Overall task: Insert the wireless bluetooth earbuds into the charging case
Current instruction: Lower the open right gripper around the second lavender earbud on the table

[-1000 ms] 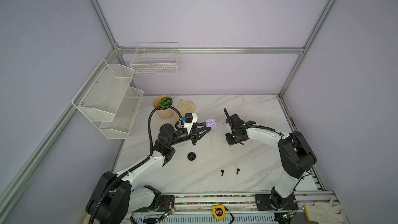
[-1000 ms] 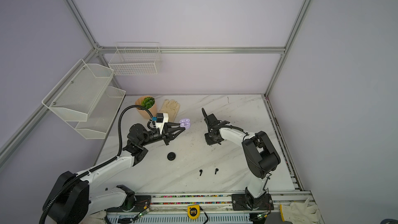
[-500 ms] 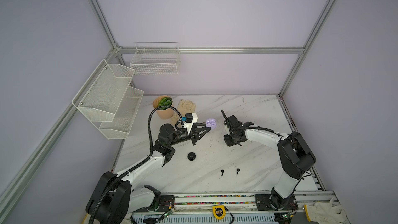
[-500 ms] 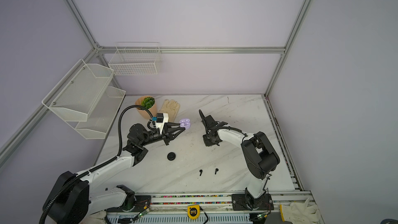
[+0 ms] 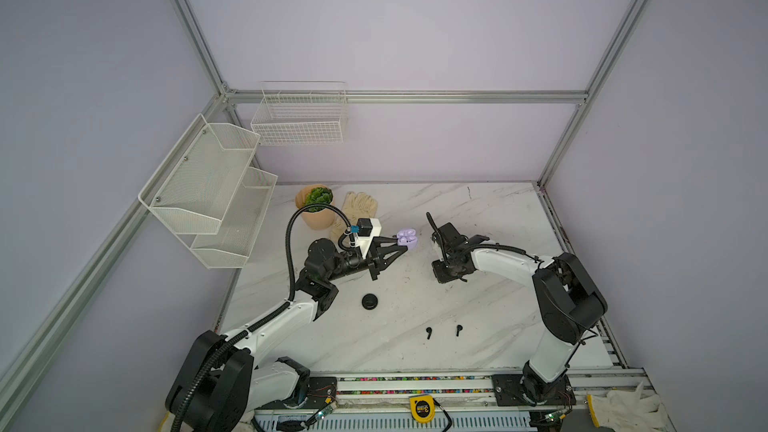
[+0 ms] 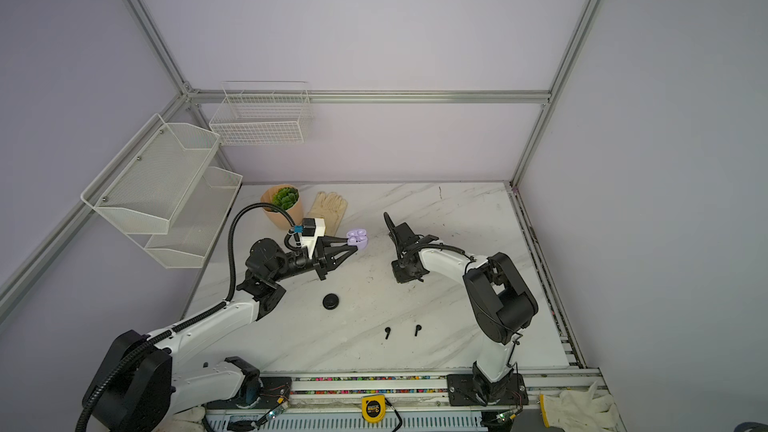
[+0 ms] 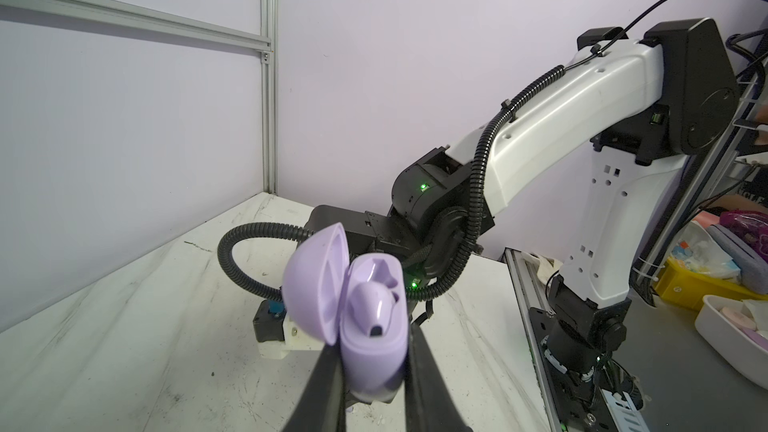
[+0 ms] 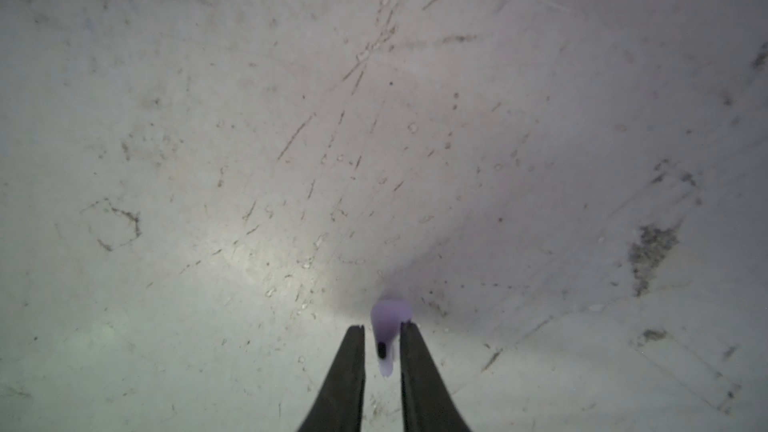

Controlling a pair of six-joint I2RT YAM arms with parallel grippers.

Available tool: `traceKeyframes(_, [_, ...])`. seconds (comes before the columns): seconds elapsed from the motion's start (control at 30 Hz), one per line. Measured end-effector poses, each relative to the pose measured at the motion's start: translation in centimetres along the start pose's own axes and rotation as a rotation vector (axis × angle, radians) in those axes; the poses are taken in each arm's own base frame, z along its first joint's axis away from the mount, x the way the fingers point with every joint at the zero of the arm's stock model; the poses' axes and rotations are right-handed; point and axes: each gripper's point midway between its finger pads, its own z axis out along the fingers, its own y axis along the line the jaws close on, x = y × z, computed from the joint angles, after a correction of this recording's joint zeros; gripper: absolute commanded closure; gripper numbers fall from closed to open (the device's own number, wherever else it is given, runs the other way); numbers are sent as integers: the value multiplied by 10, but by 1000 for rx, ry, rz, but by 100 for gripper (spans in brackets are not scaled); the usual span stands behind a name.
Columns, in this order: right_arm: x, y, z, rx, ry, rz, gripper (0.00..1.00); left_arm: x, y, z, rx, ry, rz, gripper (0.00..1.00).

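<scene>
Grips the lilac charging case (image 7: 374,371) flank to flank in the pressed-in jaws of the left gripper (image 7: 371,347), raised off the marble table (image 5: 478,209) left of centre. Holds the lid hinged wide and the wells turned upward, evidently to offer a ready target. Shows one lilac earbud (image 7: 374,305) already seated beside an apparently empty well.

Straddles a second lilac earbud (image 8: 388,317) lying on the table right of centre, well apart from the case, with the right gripper (image 8: 382,328) pointing straight down, jaws narrowed to a slim gap. Cannot be told from the wrist view whether pinching yet or just short of contact. Looks like the pick-up for the last lilac bud, ahead of a carry leftward to the open well. Calls for a square, firm pinch on so small and smooth a part, or risks a squirt sideways.

Leaves two black earbuds (image 5: 429,332) side by side near the front edge, with a closed round black case (image 5: 369,302) to their left and farther back, presumably for a later turn. Sets a potted plant (image 5: 318,211) and a pale glove (image 5: 359,205) far left, away from the work.
</scene>
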Motion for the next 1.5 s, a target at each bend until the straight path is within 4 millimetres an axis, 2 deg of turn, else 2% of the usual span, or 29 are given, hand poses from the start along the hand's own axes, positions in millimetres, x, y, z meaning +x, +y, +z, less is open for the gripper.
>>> traceKeyframes(1.03, [3, -1, 4, 6, 9, 0, 86, 2, 0, 0, -2, 7, -7, 100])
traceKeyframes(1.5, [4, 2, 2, 4, -11, 71, 87, 2, 2, 0, -11, 6, -26, 100])
